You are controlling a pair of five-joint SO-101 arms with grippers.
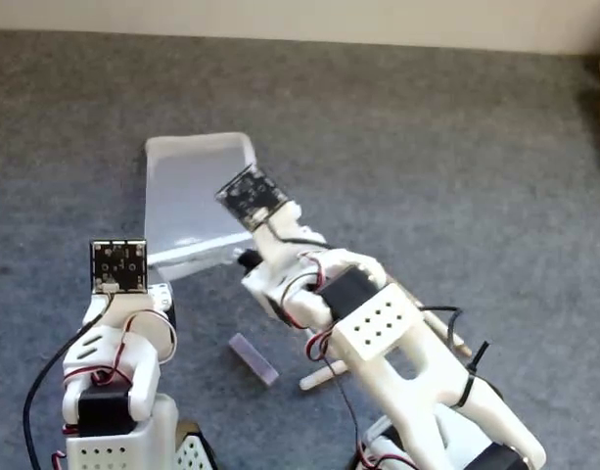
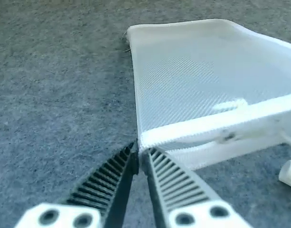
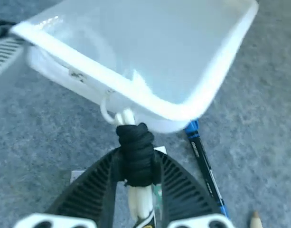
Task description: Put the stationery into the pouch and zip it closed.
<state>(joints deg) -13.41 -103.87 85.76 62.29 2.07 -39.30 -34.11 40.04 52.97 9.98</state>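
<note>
Early stage, nothing visibly packed. Translucent white zip pouch (image 1: 192,186) lies far-left of centre on the grey carpeted surface (image 1: 456,147). Left gripper (image 2: 139,159) fingers are clenched on the pouch's near corner, pinning it. Right gripper (image 3: 136,166) fingers are grasping the black cord zip pull (image 3: 136,149) at the pouch mouth. Blue pen (image 3: 204,166), pale wooden pencil (image 1: 321,376) and lilac block eraser (image 1: 253,358) all lie outside, near side of the pouch. Left to do, likely: load all the stationery, zip shut

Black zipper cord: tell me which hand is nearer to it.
Right. The right hand is shut on the black zipper cord. The left hand pinches the pouch at the other end of its mouth, apart from the cord.
</note>
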